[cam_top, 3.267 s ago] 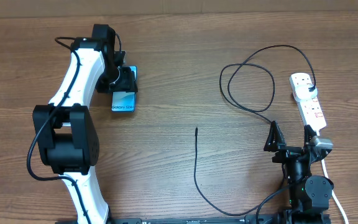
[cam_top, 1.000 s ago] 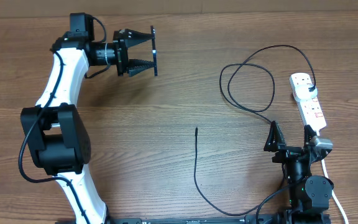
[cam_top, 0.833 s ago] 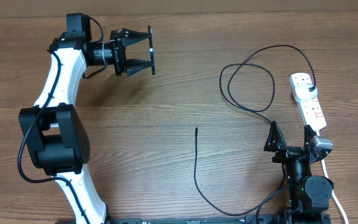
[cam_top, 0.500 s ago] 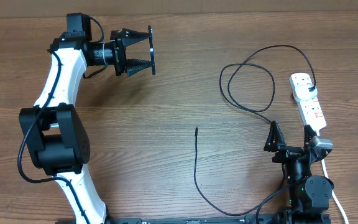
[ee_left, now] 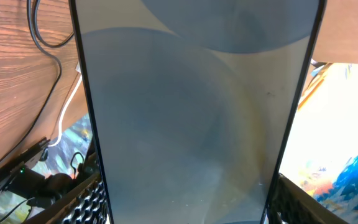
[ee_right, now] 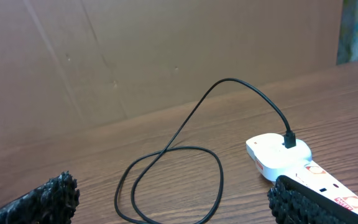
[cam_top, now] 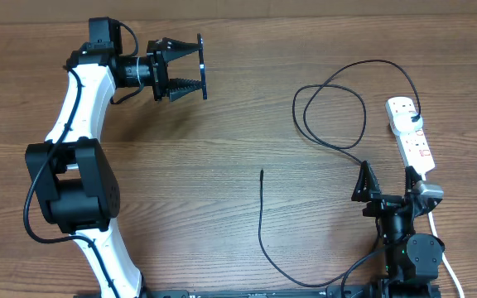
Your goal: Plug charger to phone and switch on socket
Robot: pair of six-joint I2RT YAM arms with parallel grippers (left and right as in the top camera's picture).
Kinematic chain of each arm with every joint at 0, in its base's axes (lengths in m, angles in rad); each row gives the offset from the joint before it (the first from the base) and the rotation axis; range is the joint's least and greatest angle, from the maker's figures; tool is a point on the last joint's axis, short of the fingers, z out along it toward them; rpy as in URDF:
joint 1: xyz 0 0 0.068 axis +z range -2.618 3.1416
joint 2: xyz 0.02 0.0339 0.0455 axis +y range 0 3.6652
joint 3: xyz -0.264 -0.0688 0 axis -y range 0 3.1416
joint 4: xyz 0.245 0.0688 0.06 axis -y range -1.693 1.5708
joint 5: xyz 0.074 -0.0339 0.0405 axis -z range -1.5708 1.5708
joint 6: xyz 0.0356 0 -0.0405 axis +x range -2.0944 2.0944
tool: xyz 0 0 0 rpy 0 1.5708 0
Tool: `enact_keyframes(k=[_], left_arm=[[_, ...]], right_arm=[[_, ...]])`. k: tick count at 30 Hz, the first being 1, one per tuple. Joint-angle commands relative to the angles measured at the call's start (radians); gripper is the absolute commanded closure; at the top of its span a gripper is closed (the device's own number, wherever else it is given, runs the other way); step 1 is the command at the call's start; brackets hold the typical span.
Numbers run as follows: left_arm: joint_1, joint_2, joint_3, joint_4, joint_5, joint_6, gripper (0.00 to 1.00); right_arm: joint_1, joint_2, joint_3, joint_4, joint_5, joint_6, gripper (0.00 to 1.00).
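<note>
Clamping the phone (ee_left: 191, 112) between its two fingers, the left gripper (cam_top: 199, 68) sits at the far left of the table (cam_top: 222, 141), pointing sideways toward the table's middle. In the overhead view the phone shows only as a thin dark edge across the fingertips. In the left wrist view its grey-blue face fills the space between the fingers (ee_left: 86, 199), too close and blurred to read.

The right gripper (cam_top: 385, 170) is at the near right edge of the table. Its fingers are spread wide with nothing between them.

The charger (cam_top: 261, 215) lies on the table. Its small tip is near the table's middle, well apart from both grippers. From the tip, the cable runs toward the near edge, then passes the right arm, forms a loop on the right side and ends at a white plug seated in the far end of the socket (cam_top: 411, 136). The socket lies along the right edge, just beyond the right gripper. The position of its switches cannot be read.
</note>
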State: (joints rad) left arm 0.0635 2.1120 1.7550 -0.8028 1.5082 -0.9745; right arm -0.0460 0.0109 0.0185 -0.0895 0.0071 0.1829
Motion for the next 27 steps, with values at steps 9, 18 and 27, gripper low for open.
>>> enact_keyframes(k=[9,18,27], left_arm=[[-0.002,0.000,0.034,0.004,0.060,-0.005,0.96],[-0.002,0.000,0.034,0.003,0.060,0.007,0.96],[-0.002,0.000,0.034,0.004,0.060,0.010,0.96]], right_arm=[[-0.004,-0.008,-0.011,0.005,0.003,-0.005,0.00],[-0.004,-0.008,-0.011,0.005,0.003,-0.005,0.00],[-0.004,-0.008,-0.011,0.005,0.002,-0.005,0.00]])
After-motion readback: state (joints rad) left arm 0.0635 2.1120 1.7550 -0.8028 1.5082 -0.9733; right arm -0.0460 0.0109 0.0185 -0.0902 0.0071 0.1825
